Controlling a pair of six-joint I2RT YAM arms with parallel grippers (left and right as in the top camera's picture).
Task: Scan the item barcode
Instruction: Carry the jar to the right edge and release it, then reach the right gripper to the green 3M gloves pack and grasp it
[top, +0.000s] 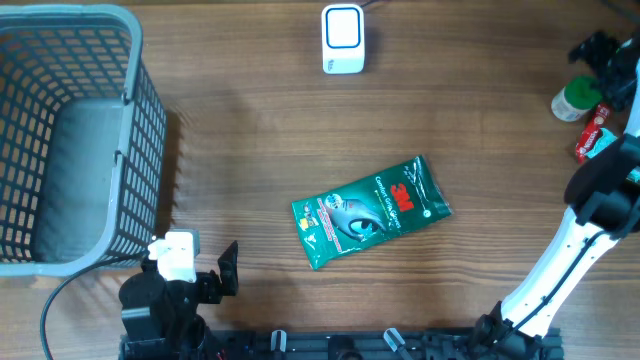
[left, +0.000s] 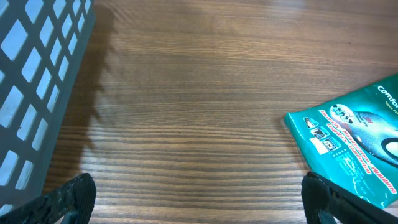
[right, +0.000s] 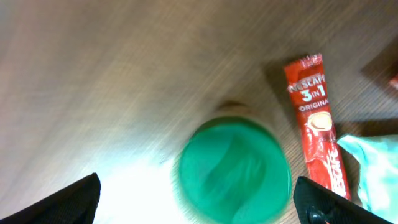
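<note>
A green 3M packet (top: 370, 212) lies flat in the middle of the table, and its left end shows in the left wrist view (left: 354, 146). The white barcode scanner (top: 343, 40) stands at the back centre. My left gripper (top: 208, 268) (left: 198, 200) is open and empty at the front left, just left of the packet. At the far right my right gripper (top: 598, 62) (right: 199, 202) hangs open over a green-capped bottle (top: 575, 100) (right: 235, 171). The cap sits between its fingers, blurred and not gripped.
A grey plastic basket (top: 70, 140) (left: 31, 93) fills the left side. A red Nescafe sachet (top: 592, 135) (right: 314, 118) lies beside the bottle, with a pale teal wrapper (right: 376, 171) next to it.
</note>
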